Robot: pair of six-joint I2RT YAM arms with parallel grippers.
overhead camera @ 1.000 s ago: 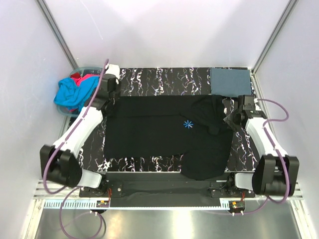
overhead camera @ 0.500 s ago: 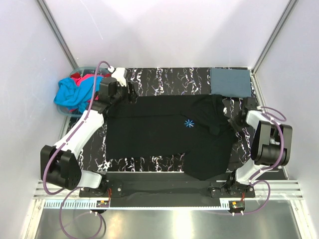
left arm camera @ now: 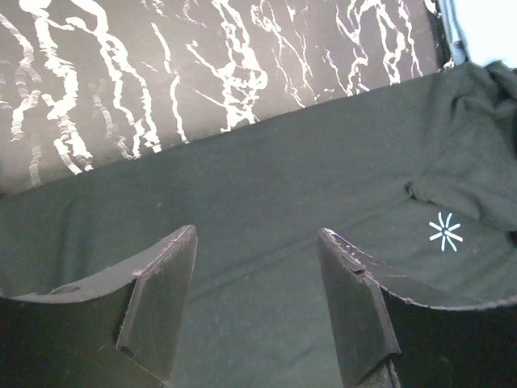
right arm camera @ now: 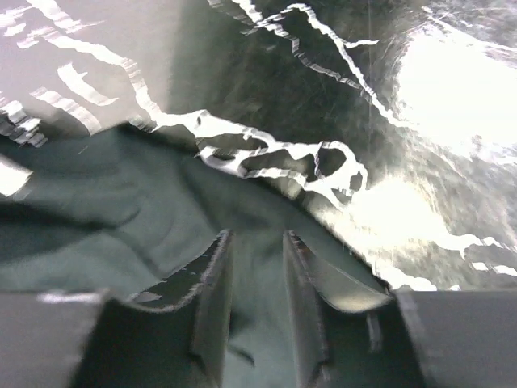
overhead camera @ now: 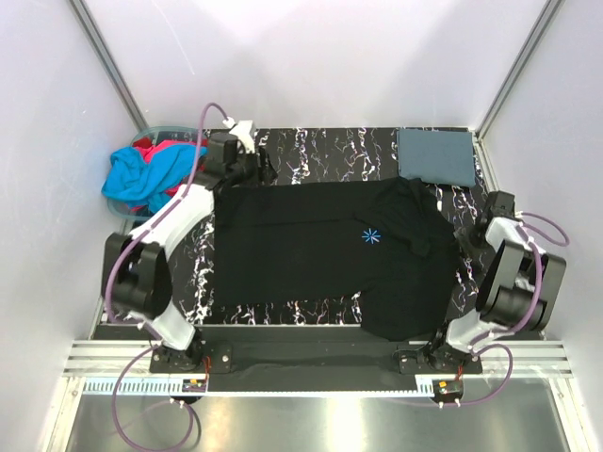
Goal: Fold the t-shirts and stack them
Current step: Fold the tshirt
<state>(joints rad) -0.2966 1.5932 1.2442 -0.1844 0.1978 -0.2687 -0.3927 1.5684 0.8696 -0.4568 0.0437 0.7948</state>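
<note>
The black t-shirt (overhead camera: 311, 250) lies spread on the marbled table, its light-blue starburst print (overhead camera: 369, 236) near the middle; the right part is bunched and hangs toward the front edge. My left gripper (overhead camera: 260, 167) hovers open and empty over the shirt's far left edge, and the left wrist view shows its jaws (left arm camera: 257, 234) apart above flat cloth (left arm camera: 258, 186). My right gripper (overhead camera: 477, 218) is at the shirt's right edge. In the right wrist view (right arm camera: 253, 236) its fingers stand apart just above the black cloth (right arm camera: 97, 186).
A folded slate blue-grey shirt (overhead camera: 435, 155) lies at the table's far right corner. Cyan (overhead camera: 141, 174) and red (overhead camera: 155, 147) shirts are heaped in the pale tub (overhead camera: 170, 126) at far left. White walls close in on three sides.
The black shirt has slid to the right, starburst with it. My left gripper has moved right along the shirt's far edge. My right arm has drawn back toward the right wall.
</note>
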